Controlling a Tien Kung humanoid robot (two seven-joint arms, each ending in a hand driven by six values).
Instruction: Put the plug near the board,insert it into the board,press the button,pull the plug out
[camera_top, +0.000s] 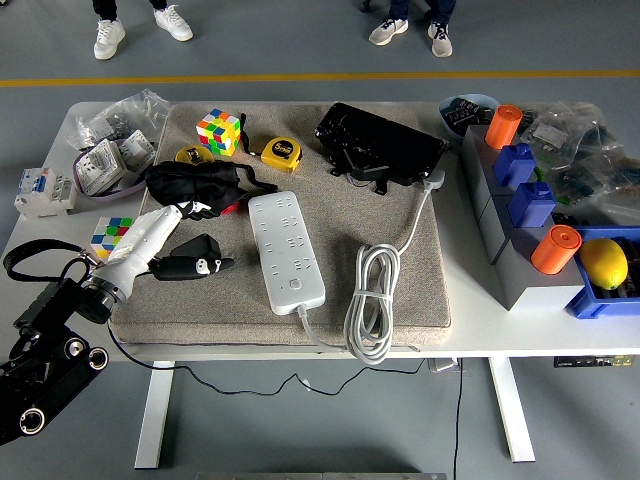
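The left hand (160, 235) reaches in from the lower left over the near-left part of the grey mat (420, 290), its pale forearm angled toward the centre. Its fingers (200, 212) are open, just above the mat, with their dark tips pointing right toward the power strip (286, 250). The hand is near the strip's left edge but apart from it; bare mat lies between them.

The white power strip lies lengthwise in the middle of the mat, its near end with the button (297, 284) toward the counter's front edge. Its white cable (372, 300) leaves that near end, coils in a bundle to the right of the strip, then runs far and right toward a black bag (380, 145) at the mat's far side.

Just far of the hand lies a black pouch with straps (195, 185), close to the fingers. Beyond it are a Rubik's cube (220, 131) and a yellow tape measure (282, 152). A second, smaller cube (110, 236) sits on the white counter (40, 225) left of the hand. At the right stand grey boxes with blue blocks and orange cylinders (555, 249), and a lemon (603, 263) in a blue tray.
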